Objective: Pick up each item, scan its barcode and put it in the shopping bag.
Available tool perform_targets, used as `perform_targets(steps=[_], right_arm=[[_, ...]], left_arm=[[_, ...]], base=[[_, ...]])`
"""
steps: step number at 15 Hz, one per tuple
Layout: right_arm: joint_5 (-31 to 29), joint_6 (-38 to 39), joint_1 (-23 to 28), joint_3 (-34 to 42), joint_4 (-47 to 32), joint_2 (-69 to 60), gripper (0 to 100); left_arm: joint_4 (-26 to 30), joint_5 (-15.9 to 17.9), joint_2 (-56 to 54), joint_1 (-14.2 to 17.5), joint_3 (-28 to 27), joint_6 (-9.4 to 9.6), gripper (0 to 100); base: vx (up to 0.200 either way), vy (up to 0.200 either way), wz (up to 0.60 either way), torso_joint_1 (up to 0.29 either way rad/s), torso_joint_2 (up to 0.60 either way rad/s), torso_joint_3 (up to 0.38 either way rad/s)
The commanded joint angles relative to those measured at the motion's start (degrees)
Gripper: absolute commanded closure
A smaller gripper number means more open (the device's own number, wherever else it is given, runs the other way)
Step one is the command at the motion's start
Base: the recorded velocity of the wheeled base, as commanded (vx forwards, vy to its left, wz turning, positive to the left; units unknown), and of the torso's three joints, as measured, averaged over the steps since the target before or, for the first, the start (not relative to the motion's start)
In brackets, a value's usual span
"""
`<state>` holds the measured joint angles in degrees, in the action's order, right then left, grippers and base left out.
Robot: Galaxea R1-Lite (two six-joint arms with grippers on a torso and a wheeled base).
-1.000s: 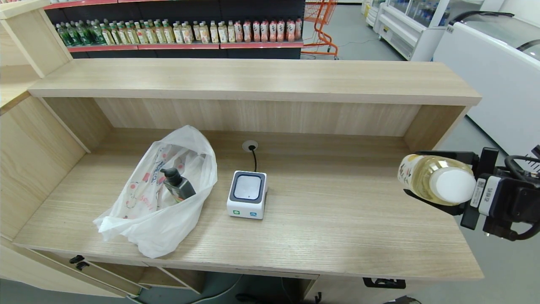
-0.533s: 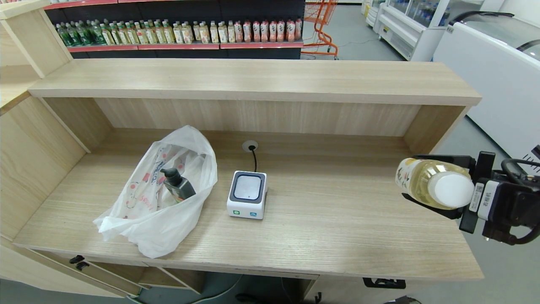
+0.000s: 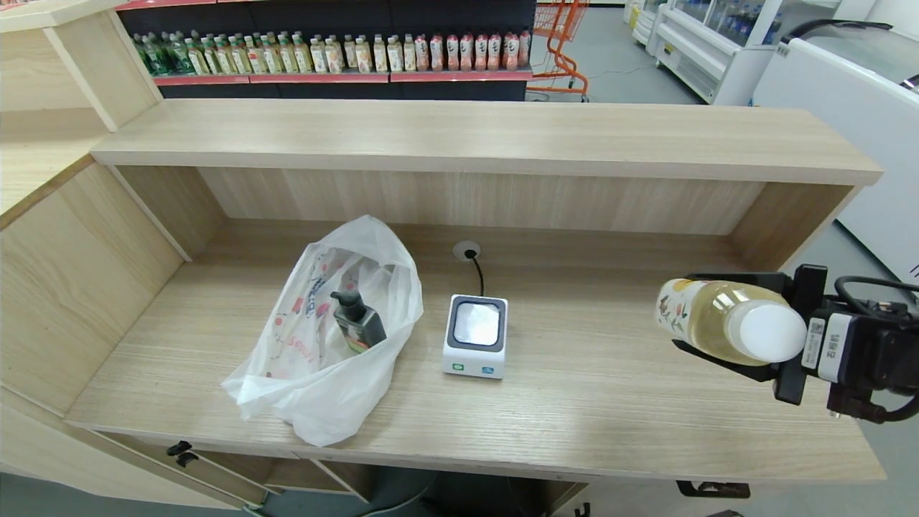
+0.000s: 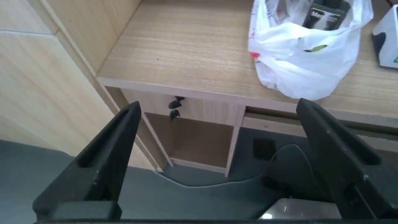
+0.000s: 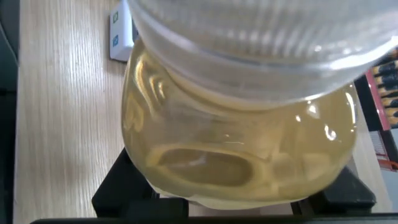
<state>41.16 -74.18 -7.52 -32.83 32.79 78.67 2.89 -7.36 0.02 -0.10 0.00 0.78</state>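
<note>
Bottle of yellow drink hangs sideways over the right end of the bench, the right gripper jaws clamped on it. You see the shopping bag at left holding a dark pump bottle. Left gripper jaws stand apart.

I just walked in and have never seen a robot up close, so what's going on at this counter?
The robot is working a checkout. Its right gripper holds a bottle of yellowish drink on its side, above the right end of the counter. The scanner sits mid-counter, and the shopping bag on its left already has a dark pump bottle inside. The left gripper hangs open before the counter, empty.
</note>
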Motion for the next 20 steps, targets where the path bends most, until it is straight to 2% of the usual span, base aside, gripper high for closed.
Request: perform_targets(steps=[1, 10, 14, 16, 20], right_arm=[[0.33, 0.18, -0.04, -0.13, -0.01, 1.05, 100], [6.39, 1.32, -0.04, -7.51, 0.08, 14.32, 100], [7.62, 1.14, 0.40, -7.69, 2.98, 20.39, 100], [7.89, 1.49, 0.40, -8.74, 8.96, 24.87, 100], [7.89, 1.93, -0.04, -11.73, 9.04, 27.42, 100]], left_arm=[[0.01, -0.02, -0.02, 0.01, 0.00, -0.08, 0], [0.01, -0.02, 0.06, 0.01, 0.00, 0.01, 0], [0.01, -0.02, 0.06, 0.01, 0.00, 0.01, 0], [0.01, -0.02, 0.06, 0.01, 0.00, 0.01, 0], [0.01, -0.02, 0.06, 0.01, 0.00, 0.10, 0]], base=[[0.000, 0.200, 0.00, 0.012, 0.00, 0.002], [0.000, 0.200, 0.00, 0.001, 0.00, 0.004], [0.000, 0.000, 0.00, 0.000, 0.00, 0.000], [0.000, 0.000, 0.00, 0.000, 0.00, 0.000], [0.050, 0.000, 0.00, 0.001, 0.00, -0.001]])
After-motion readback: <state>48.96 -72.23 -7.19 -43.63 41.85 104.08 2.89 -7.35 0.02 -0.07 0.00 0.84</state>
